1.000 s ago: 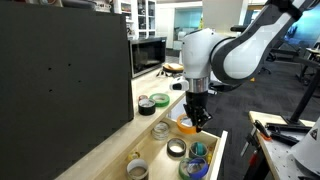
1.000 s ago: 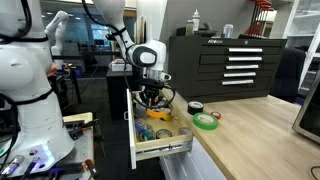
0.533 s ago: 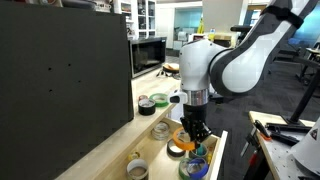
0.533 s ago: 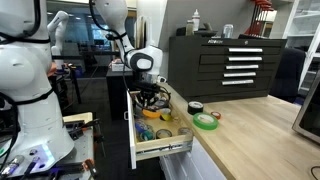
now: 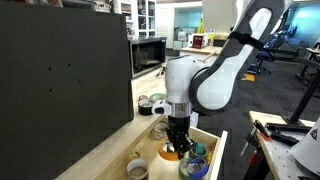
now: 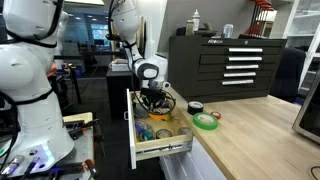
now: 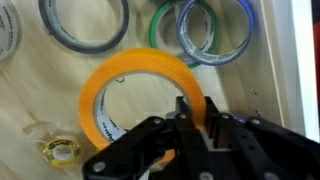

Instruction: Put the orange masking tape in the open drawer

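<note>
My gripper (image 7: 192, 112) is shut on the rim of the orange masking tape (image 7: 120, 75), a yellow-orange ring with a hollow centre, low over the pale wood floor of the open drawer (image 7: 70, 95). In an exterior view the gripper (image 5: 177, 147) reaches down into the drawer (image 5: 215, 150) with the orange roll (image 5: 170, 152) at its tip. In an exterior view the arm's hand (image 6: 152, 97) sits inside the drawer (image 6: 160, 150); the roll shows there.
Other rolls lie in the drawer: a grey ring (image 7: 85, 25), a green ring (image 7: 165, 20), a blue-grey ring (image 7: 215, 35) and a small yellow bit (image 7: 60, 152). A green roll (image 6: 206, 121) and a dark roll (image 6: 195, 107) lie on the counter.
The arm has moved down and along the drawer, lowering the orange roll from above the drawer to just over its floor.
</note>
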